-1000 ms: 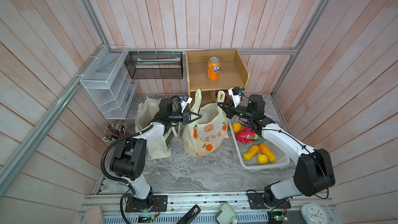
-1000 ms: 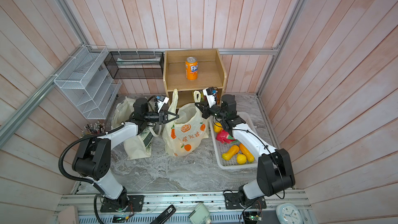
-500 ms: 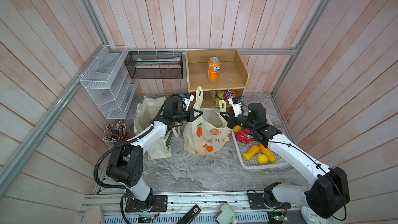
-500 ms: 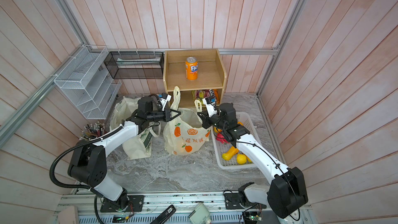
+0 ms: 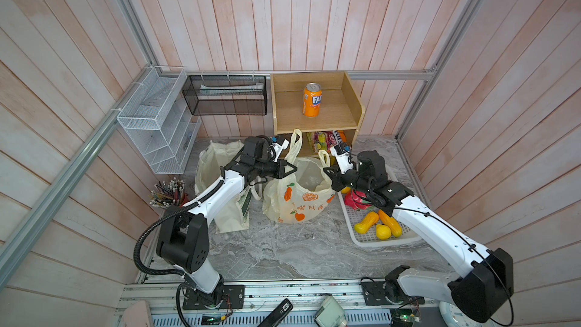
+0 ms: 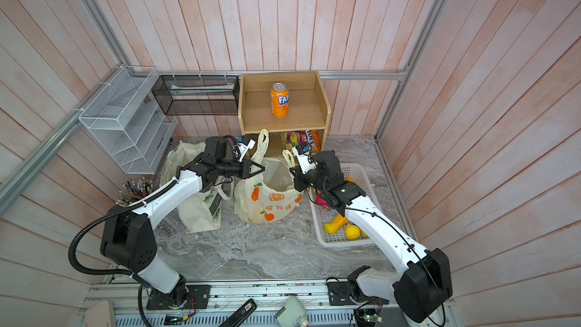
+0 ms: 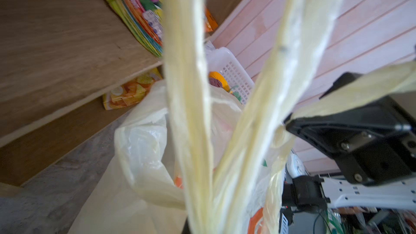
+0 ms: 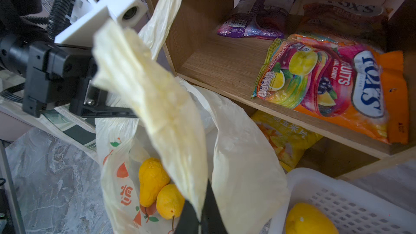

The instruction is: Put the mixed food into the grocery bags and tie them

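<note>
Left gripper (image 5: 290,169) is pinched tight on a handle of the yellow plastic bag (image 5: 298,198). Right gripper (image 5: 328,171) is pinched tight on the other handle. The bag stands on the table (image 5: 283,253) between them, mouth wide. 2 yellow toy pears (image 8: 153,181) lie inside. The cloth tote (image 5: 217,168) sits just beside it, under the left arm. More toy fruits (image 5: 383,231) lie in the white basket (image 5: 364,242).

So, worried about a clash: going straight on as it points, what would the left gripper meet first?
Likely the right gripper, across the open mouth of the plastic bag; depth is unclear.
</note>
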You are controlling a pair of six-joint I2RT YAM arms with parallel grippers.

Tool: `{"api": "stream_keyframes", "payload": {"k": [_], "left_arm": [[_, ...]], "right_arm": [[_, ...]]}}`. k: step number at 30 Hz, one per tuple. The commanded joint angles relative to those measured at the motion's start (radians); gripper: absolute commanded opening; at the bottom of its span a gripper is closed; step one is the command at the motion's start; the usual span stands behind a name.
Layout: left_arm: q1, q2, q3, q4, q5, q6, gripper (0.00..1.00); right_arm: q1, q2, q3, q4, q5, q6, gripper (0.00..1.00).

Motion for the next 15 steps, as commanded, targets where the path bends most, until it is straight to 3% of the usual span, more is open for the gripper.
{"api": "stream_keyframes", "payload": {"k": [1, 6, 15], "left_arm": [[-0.001, -0.018, 0.003, -0.015, 0.139, 0.115, 0.0], [-0.001, -0.002, 0.001, 0.002, 0.266, 0.171, 0.0], [-0.001, 0.064, 0.069, -0.109, 0.328, 0.28, 0.0]], "right_arm": [[0.023, 0.041, 0.07, -0.081, 0.048, -0.091, 0.0], [0.031, 0.082, 0.14, -0.137, -0.029, -0.17, 0.0], [0.08, 0.162, 0.239, -0.261, -0.065, -0.288, 0.0]]}}
